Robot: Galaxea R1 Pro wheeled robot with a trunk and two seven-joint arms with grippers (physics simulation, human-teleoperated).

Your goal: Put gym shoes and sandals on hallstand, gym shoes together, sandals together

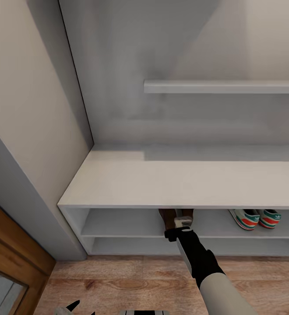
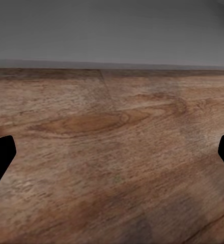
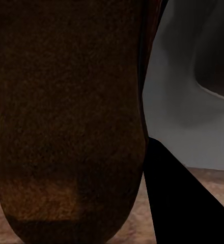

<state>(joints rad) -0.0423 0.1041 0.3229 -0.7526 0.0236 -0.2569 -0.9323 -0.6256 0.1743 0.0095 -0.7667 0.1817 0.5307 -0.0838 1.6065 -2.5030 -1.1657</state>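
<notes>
Right end effector [image 1: 178, 227] apparently pinching a sandal [image 1: 170, 217] under the hallstand [image 1: 162, 183] bench, gym shoes [image 1: 256, 218] nearby.

The right arm reaches forward from the lower right of the head view, pale forearm leading into a black wrist, its right gripper [image 1: 178, 224] at the far end with jaws closed on a sandal [image 1: 173, 217]. The left gripper [image 2: 112, 152] points down and forward, its jaws spread wide, dark fingertips [image 2: 0, 155] far apart, holding nothing
</notes>
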